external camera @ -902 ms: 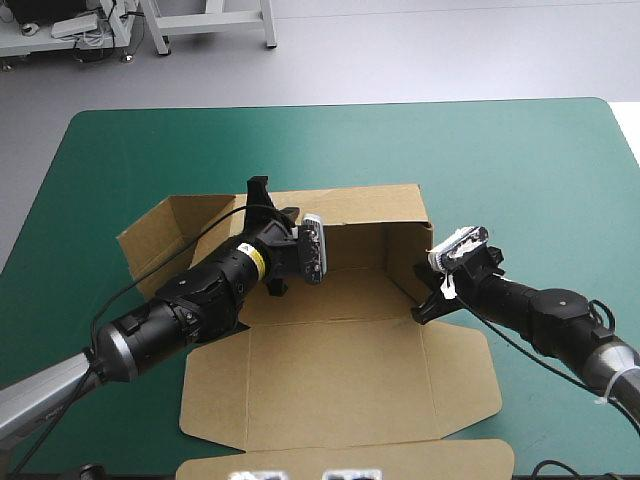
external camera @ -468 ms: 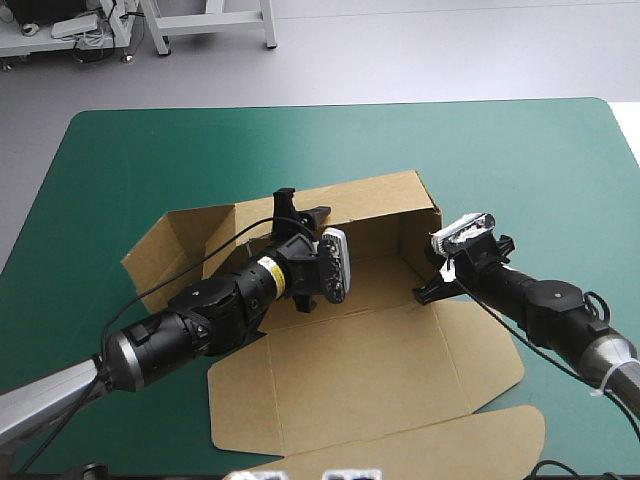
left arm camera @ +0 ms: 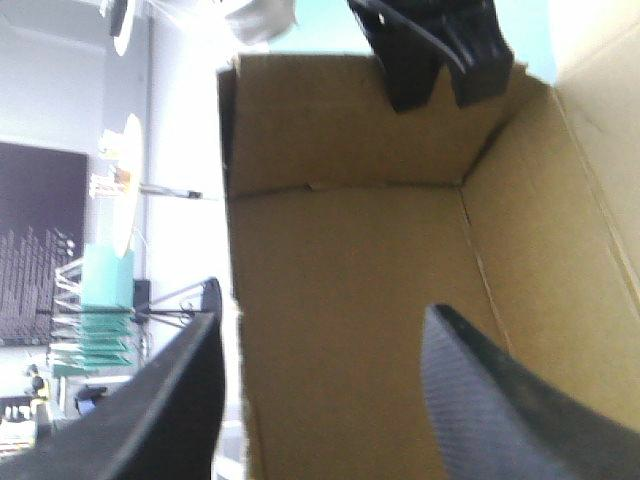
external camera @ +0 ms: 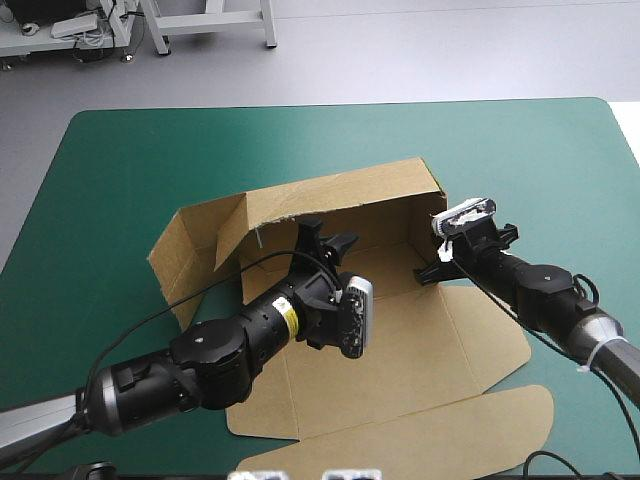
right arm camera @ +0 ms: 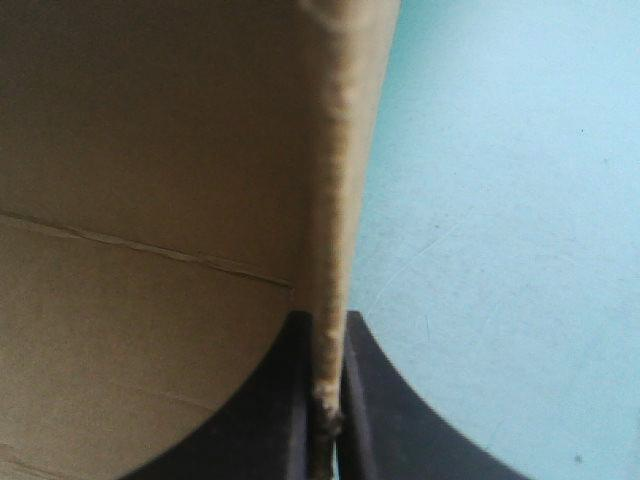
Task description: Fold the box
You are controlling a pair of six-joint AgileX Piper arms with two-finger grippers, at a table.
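Nearest the robot, the lid [external camera: 420, 400] of the brown box [external camera: 395, 330] is seen lying flat on the teal-green counter [external camera: 120, 160], its rounded tuck flap [external camera: 480, 425] pointing to the near edge. The box is set about the counter's middle, turned a little askew. It is judged that the lid is left down so that the walls can be worked first.

Just beyond the lid, the left claw [external camera: 327, 238] is moving above the tray, over the floor and pointed at the far wall [external camera: 340, 200]. Its black fingers are spread wide, and nothing is caught between them. Whether a fingertip is touching the board cannot be told. It appears to be drawing back from that wall, though this is offered only as a judgement.

At the same depth, toward the counter's right side, the right-hand wall [external camera: 418, 240] is gripped by the right claw [right arm camera: 322, 328]. The fingers are pressed all but together, with the wall's upper edge pinched between them. By this hold the wall is kept upright where it meets the far wall.

Farther off, the far wall is raised but is seen leaning. At its left end a side flap [external camera: 185, 250] stands up and splays outward, not yet tucked. The folding is therefore judged to be partly done.
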